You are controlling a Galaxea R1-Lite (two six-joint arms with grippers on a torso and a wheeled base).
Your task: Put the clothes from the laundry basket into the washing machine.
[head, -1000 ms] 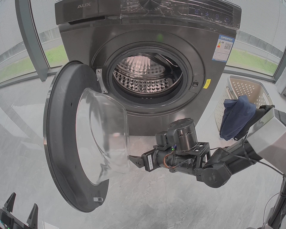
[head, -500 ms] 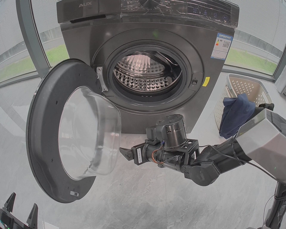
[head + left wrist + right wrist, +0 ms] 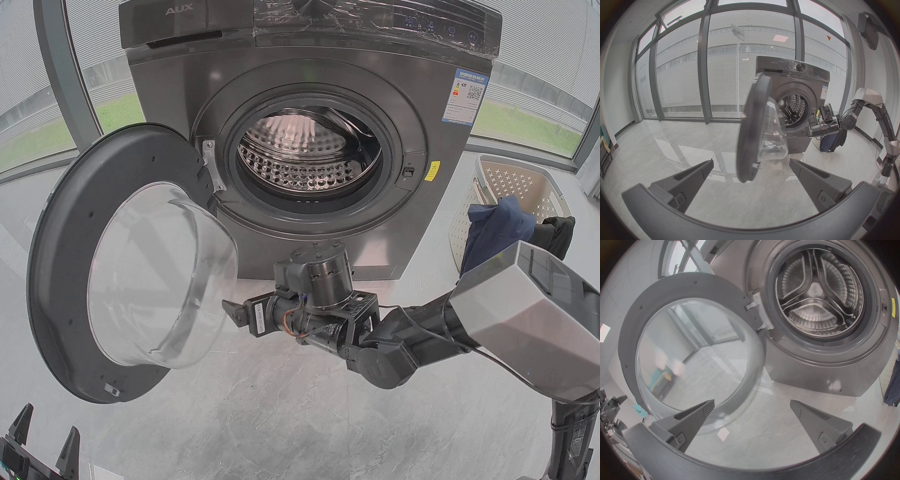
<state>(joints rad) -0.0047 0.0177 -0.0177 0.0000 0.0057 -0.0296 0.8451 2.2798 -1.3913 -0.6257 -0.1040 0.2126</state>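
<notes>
Head camera looks down on the washer [image 3: 169,81] front. Right wrist camera faces door [image 3: 631,333] and drum [image 3: 818,293] just beyond its gripper [image 3: 751,402]; left wrist camera shares them from afar.

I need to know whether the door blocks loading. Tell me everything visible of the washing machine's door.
The door is a round dark grey ring, plastic by the look, around a clear glass bowl bulging from its inner face. It stands wide open, swung to the robot's left on a metal hinge, clear of the drum mouth. The right gripper, open, is beside the glass; whether they touch cannot be told.
</notes>
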